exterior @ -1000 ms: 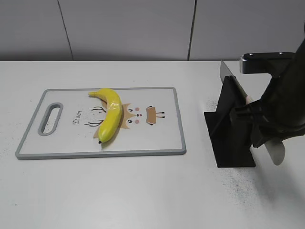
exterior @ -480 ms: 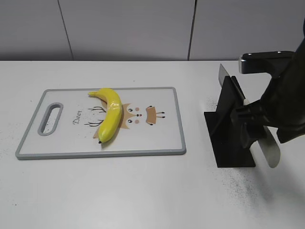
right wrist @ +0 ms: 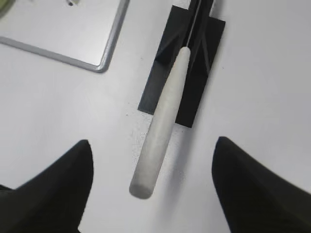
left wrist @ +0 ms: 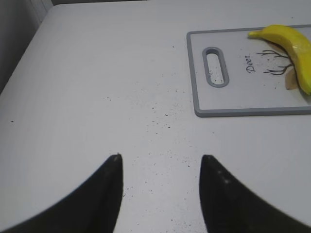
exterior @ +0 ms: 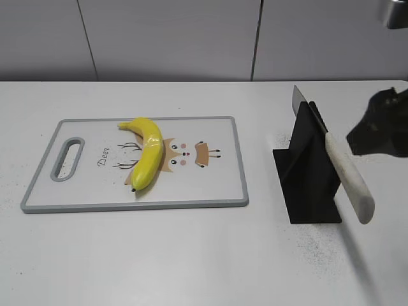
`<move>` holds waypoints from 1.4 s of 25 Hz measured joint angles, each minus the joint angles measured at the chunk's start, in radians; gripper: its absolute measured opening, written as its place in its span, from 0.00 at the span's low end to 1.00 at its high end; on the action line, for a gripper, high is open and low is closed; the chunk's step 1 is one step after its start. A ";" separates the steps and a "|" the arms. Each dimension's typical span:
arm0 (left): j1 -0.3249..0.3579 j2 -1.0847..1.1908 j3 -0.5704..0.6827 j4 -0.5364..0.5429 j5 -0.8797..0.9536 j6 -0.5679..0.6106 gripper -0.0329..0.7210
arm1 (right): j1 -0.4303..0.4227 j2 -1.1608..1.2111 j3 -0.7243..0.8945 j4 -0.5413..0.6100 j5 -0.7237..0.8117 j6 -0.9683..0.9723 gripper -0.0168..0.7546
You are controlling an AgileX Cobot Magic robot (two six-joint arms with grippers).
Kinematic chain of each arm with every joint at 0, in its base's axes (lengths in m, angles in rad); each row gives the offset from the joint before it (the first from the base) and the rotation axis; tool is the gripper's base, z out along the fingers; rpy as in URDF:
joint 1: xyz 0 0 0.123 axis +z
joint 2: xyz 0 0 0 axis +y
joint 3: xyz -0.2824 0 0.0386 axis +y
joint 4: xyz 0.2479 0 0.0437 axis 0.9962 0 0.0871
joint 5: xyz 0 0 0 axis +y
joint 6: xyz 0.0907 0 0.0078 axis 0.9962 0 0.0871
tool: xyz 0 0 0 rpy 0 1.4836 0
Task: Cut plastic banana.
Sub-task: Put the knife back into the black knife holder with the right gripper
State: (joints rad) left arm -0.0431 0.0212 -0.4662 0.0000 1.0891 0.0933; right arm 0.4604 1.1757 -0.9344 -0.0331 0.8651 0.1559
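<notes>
The right pincer (right wrist: 150, 191), jaws spread, has been withdrawn from the knife handle (exterior: 349, 180); the knife remains in its stand (exterior: 307, 173). The left pincer (left wrist: 160, 160) is spread, idle. The plastic banana (exterior: 146, 152) lies uncut on the cutting board (exterior: 210, 191).

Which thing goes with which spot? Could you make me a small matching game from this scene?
Things:
1. glossy yellow plastic banana
2. white-handled knife
3. grey-rimmed white cutting board
4. open black left gripper

Places:
A. slotted in the black stand
B. over bare table, left of the board
C. lying on the board's deer drawing
D. flat on the table

Pairs: 1-C, 2-A, 3-D, 4-B
</notes>
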 joint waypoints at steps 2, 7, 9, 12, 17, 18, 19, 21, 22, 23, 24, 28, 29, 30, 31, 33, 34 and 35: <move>0.006 -0.003 0.000 0.000 0.000 0.000 0.67 | 0.000 -0.087 0.043 0.021 0.001 -0.053 0.76; 0.009 -0.004 0.000 0.000 0.000 0.001 0.64 | 0.000 -0.347 0.210 0.033 0.008 -0.104 0.76; 0.009 -0.004 0.000 0.000 0.000 0.000 0.62 | 0.000 -0.447 0.274 0.033 0.011 -0.112 0.76; 0.009 -0.004 0.000 0.000 0.000 0.001 0.61 | 0.000 -0.607 0.349 0.033 0.039 -0.125 0.76; 0.009 -0.004 0.000 0.000 0.000 0.001 0.60 | 0.000 -0.800 0.407 0.033 0.157 -0.150 0.76; 0.009 -0.004 0.000 0.000 0.000 0.001 0.60 | 0.000 -0.833 0.413 0.033 0.173 -0.156 0.76; 0.009 -0.004 0.000 0.000 0.000 0.001 0.60 | 0.000 -0.863 0.416 0.033 0.179 -0.156 0.76; 0.009 -0.004 0.000 0.000 0.000 0.001 0.59 | 0.000 -0.911 0.423 0.033 0.179 -0.156 0.76; 0.009 -0.004 0.000 0.000 0.000 0.001 0.59 | 0.000 -0.932 0.424 0.033 0.179 -0.156 0.76; 0.009 -0.004 0.000 0.000 0.000 0.001 0.59 | 0.000 -0.949 0.424 0.033 0.178 -0.156 0.76; 0.010 -0.004 0.000 0.000 0.000 0.001 0.59 | 0.000 -0.968 0.424 0.033 0.179 -0.156 0.76; 0.010 -0.004 0.000 0.000 0.000 0.001 0.59 | 0.000 -1.037 0.424 0.033 0.179 -0.156 0.76; 0.010 -0.004 0.000 0.000 0.000 0.001 0.59 | 0.000 -1.057 0.424 0.033 0.179 -0.156 0.76; 0.010 -0.004 0.000 0.000 0.000 0.001 0.59 | 0.000 -1.073 0.424 0.033 0.179 -0.156 0.76; 0.010 -0.004 0.000 0.000 0.000 0.001 0.59 | 0.000 -1.094 0.424 0.033 0.179 -0.156 0.76; 0.010 -0.004 0.000 0.000 0.000 0.001 0.59 | -0.004 -1.130 0.424 0.033 0.179 -0.156 0.76; 0.010 -0.004 0.000 0.000 0.000 0.001 0.59 | -0.011 -1.149 0.424 0.033 0.179 -0.156 0.76; 0.010 -0.004 0.000 0.000 0.000 0.001 0.59 | -0.024 -1.166 0.424 0.033 0.179 -0.156 0.76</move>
State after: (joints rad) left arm -0.0328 0.0169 -0.4662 0.0000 1.0887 0.0943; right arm 0.4368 0.0096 -0.5108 0.0000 1.0444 0.0000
